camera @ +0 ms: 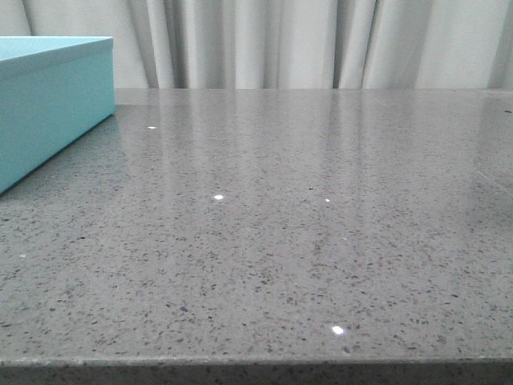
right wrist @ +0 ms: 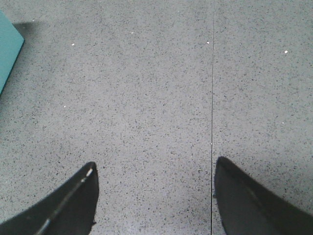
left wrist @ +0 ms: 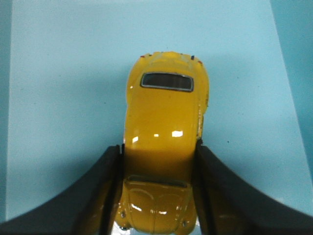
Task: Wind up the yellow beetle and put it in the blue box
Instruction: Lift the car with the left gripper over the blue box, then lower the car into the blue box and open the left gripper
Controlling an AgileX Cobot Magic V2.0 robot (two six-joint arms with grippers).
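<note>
The yellow beetle (left wrist: 164, 122) is seen from above in the left wrist view, roof and dark windows up. My left gripper (left wrist: 158, 147) is shut on it, one black finger against each side of the body. Under the car lies the pale turquoise inside of the blue box (left wrist: 63, 98); whether the wheels touch it cannot be told. The blue box (camera: 48, 104) stands at the far left of the table in the front view, where neither arm shows. My right gripper (right wrist: 155, 165) is open over bare grey table, nothing between its fingers.
The speckled grey table (camera: 280, 224) stretches back to a pale curtain (camera: 321, 40). A corner of the blue box (right wrist: 7, 49) shows at the edge of the right wrist view. A thin dark seam (right wrist: 212, 98) runs across the tabletop there.
</note>
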